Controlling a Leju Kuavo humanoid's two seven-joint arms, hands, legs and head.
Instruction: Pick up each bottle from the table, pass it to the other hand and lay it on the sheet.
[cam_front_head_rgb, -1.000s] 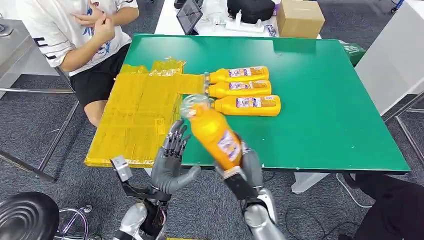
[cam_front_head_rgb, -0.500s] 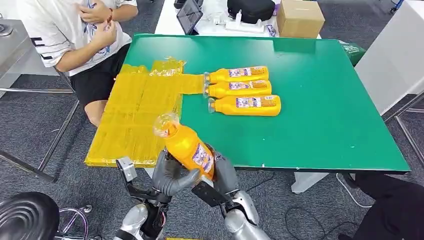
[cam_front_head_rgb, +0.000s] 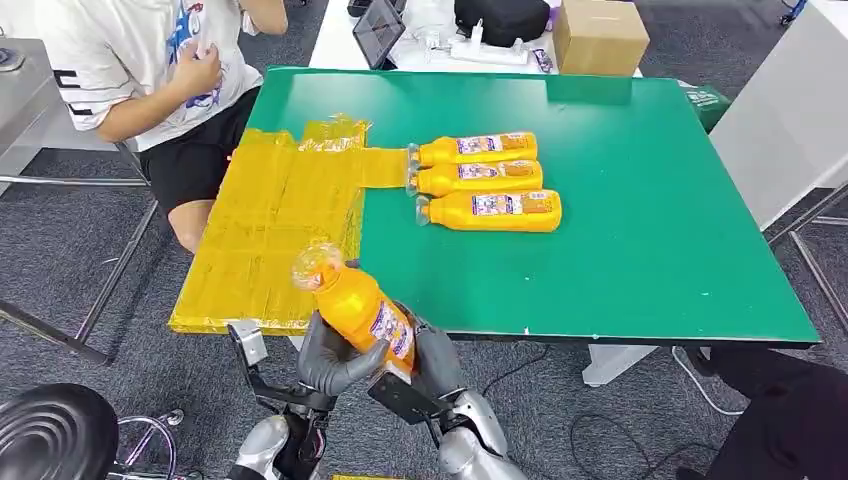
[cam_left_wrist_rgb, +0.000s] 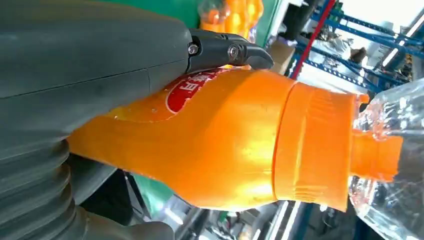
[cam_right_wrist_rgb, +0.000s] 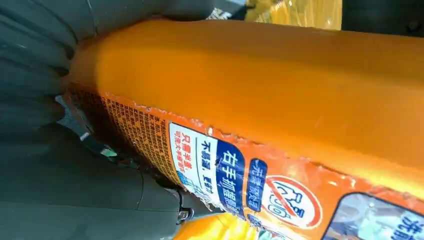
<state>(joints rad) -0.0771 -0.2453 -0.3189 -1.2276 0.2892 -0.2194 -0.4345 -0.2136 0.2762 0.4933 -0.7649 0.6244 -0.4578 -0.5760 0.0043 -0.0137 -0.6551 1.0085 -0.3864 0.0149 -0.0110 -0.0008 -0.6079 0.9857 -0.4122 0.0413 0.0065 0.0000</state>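
Bottle (cam_front_head_rgb: 358, 305), orange with a clear cap and a blue-and-white label, sits tilted between both hands just off the near edge of the green table (cam_front_head_rgb: 640, 250), cap end raised toward the yellow sheet (cam_front_head_rgb: 270, 235). The left hand (cam_front_head_rgb: 335, 355) is open beside the bottle's lower body on the left, thumb reaching across the front under the label; the left wrist view shows its dark fingers (cam_left_wrist_rgb: 227, 50) lying over the bottle's (cam_left_wrist_rgb: 225, 145) shoulder. The right hand (cam_front_head_rgb: 430, 360) holds the base end from the right and behind, its fingers closed against the bottle, and the right wrist view shows the labelled side (cam_right_wrist_rgb: 260, 125) pressed close to that palm. So only the right hand grips the bottle. On the table three more bottles (cam_front_head_rgb: 485, 178) lie side by side, touching, caps pointing toward the sheet, the nearest cap just beside its right edge. The sheet covers the table's left part, crumpled at its far corner. A seated person (cam_front_head_rgb: 150, 70) in a white shirt is at the far left
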